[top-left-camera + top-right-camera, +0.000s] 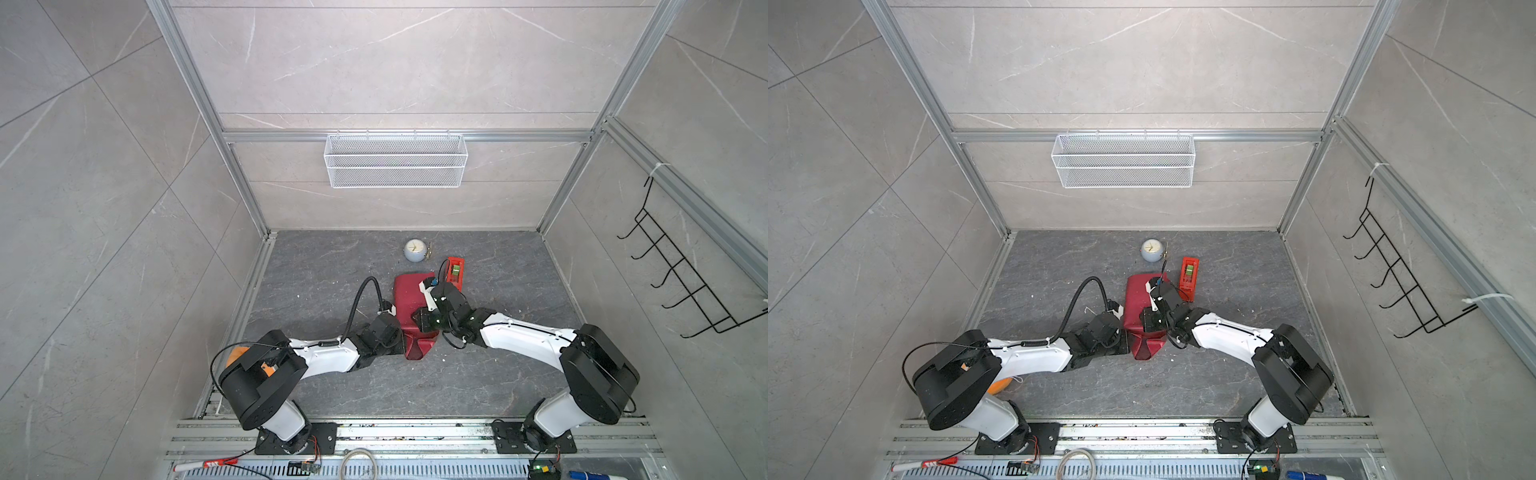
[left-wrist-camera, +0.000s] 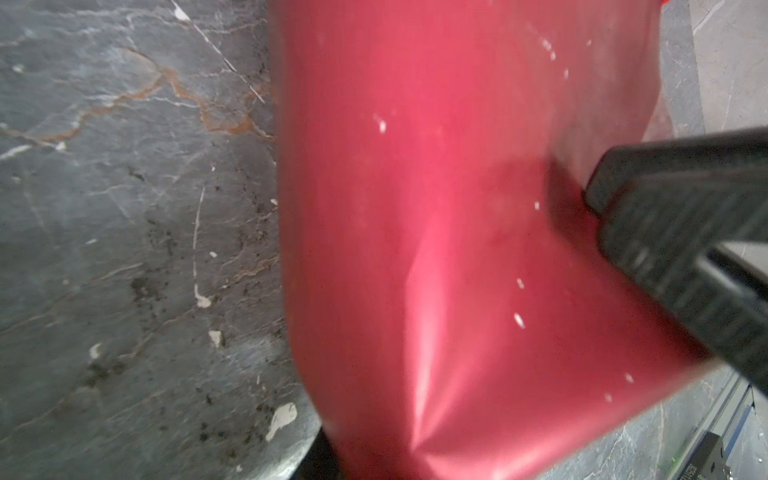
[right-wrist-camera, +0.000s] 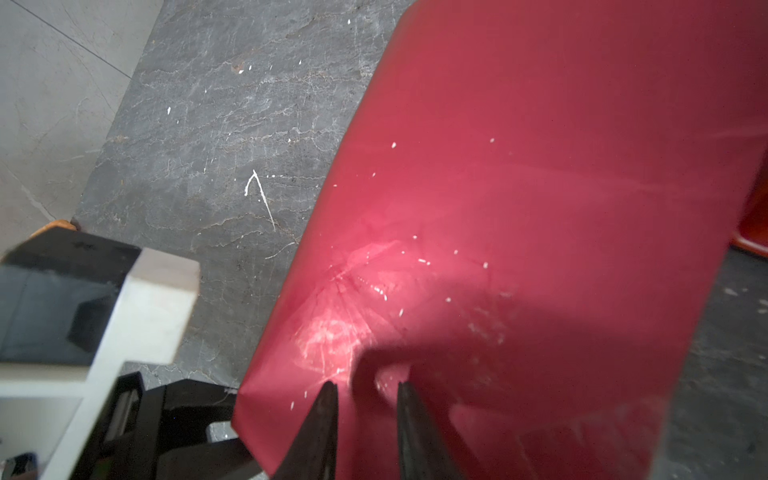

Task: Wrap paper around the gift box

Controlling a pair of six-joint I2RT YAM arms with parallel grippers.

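Note:
The paper [image 1: 409,295] [image 1: 1138,295] lies mid-table as a dark maroon bundle folded over on itself, and its near end flares open to a shiny red inside. The gift box is hidden. My left gripper [image 1: 401,338] [image 1: 1125,332] sits at the bundle's near left edge. In the left wrist view the paper [image 2: 415,166] covers the jaws, and its creases run together where they stand. My right gripper [image 1: 420,321] [image 1: 1150,320] rests on top of the bundle. Its fingertips [image 3: 328,399] stand a narrow gap apart on the paper [image 3: 540,166], nothing between them.
A red tape dispenser [image 1: 455,272] [image 1: 1188,276] stands just right of the bundle. A small white clock [image 1: 414,250] sits behind it. A white wire basket [image 1: 395,160] hangs on the back wall, and a black hook rack [image 1: 681,282] on the right wall.

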